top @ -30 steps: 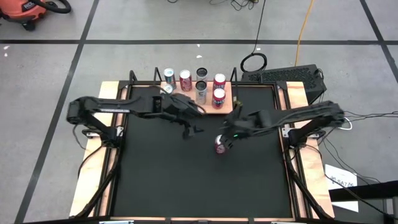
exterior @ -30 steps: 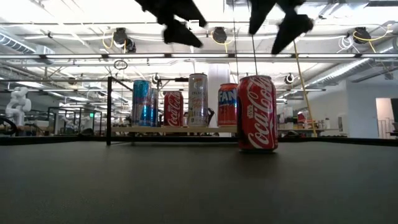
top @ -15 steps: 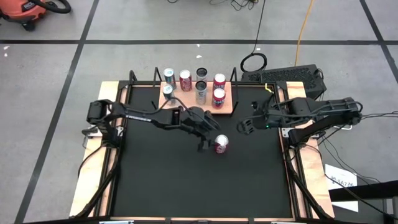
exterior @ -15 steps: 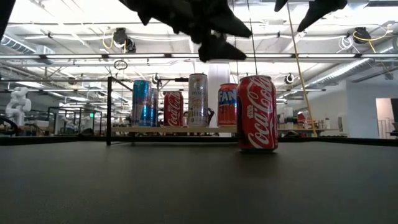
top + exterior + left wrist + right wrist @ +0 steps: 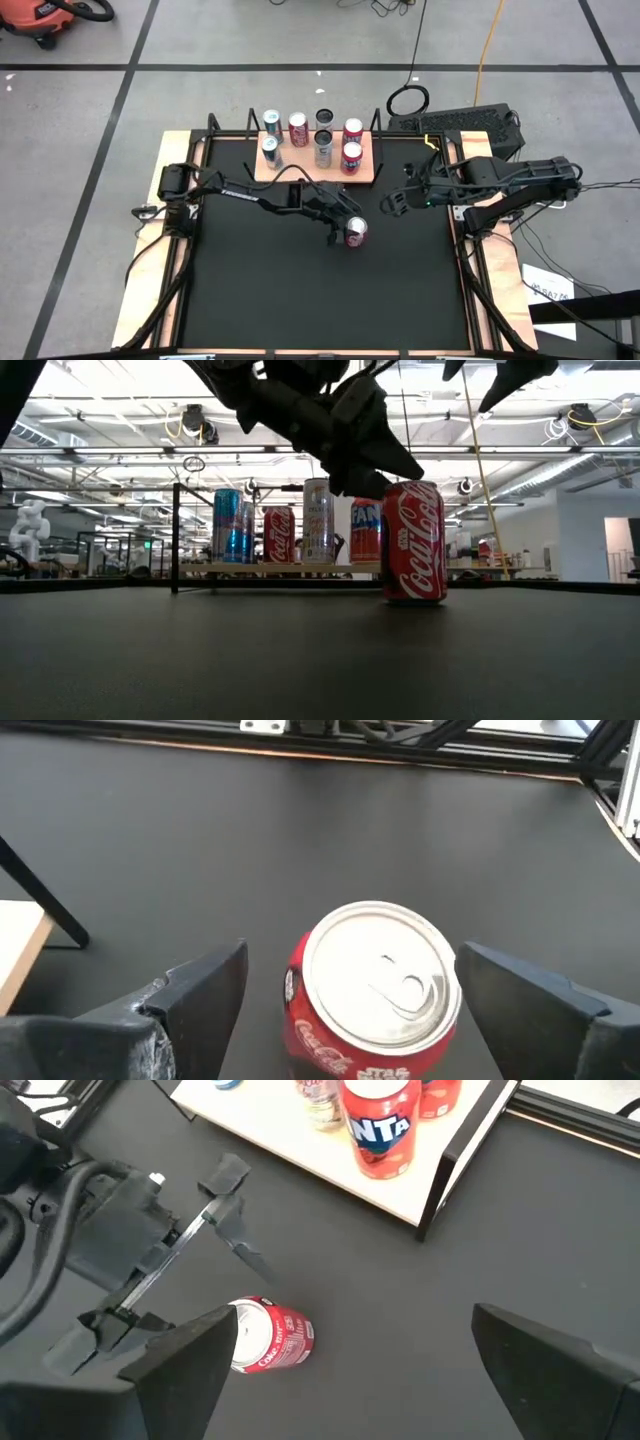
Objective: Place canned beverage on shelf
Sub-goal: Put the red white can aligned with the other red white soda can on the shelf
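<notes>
A red Coca-Cola can (image 5: 355, 232) stands upright on its base on the black table top, near the middle; it also shows in the low view (image 5: 413, 542). My left gripper (image 5: 343, 226) is open, one finger on each side of the can's upper part (image 5: 375, 985), with a gap on both sides. My right gripper (image 5: 392, 203) is open and empty, raised to the right of the can. The light-wood shelf (image 5: 300, 166) with black wire brackets stands at the far edge and carries several upright cans.
The cans on the shelf (image 5: 318, 520) stand close together; bare board shows at its near left (image 5: 300, 1155). Black frame rails and wooden side strips (image 5: 160, 230) border the table. Bare black surface lies near and left of the red can.
My right gripper has drawn back from above the red can toward the table's right edge and risen. My left gripper has gone right and toward the near edge, coming down until its open fingers stand on either side of the can. The can has stayed put.
</notes>
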Motion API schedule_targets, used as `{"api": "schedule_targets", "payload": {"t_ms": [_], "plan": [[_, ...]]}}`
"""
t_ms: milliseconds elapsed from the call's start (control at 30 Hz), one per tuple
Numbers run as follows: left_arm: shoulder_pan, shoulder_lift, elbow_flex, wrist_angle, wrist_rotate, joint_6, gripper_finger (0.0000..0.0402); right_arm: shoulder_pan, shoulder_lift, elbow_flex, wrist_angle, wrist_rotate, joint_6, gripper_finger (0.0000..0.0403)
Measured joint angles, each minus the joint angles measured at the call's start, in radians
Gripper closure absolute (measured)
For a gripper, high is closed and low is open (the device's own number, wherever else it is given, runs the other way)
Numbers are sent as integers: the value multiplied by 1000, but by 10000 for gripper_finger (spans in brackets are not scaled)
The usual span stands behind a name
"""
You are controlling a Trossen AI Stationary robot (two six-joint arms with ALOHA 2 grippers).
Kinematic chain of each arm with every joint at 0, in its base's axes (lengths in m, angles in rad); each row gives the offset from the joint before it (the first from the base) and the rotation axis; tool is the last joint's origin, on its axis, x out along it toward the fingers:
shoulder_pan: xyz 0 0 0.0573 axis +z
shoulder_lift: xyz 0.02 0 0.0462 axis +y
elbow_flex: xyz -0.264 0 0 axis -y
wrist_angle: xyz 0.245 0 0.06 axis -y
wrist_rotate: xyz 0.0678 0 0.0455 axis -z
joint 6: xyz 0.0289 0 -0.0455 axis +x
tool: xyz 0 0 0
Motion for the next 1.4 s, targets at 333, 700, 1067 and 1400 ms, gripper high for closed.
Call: {"api": "schedule_targets", "payload": {"t_ms": [333,700,1067,1400], "plan": [[-17,42,0,22,-37,0,47,6,0,0,-2,1,0,13],[-22,54,0,30,-78,1,65,6,0,0,-3,2,0,13],[-19,46,0,21,-68,27,134,6,0,0,-3,3,0,13],[54,-156,1,-262,-77,130,134,19,0,0,-7,54,0,13]]}}
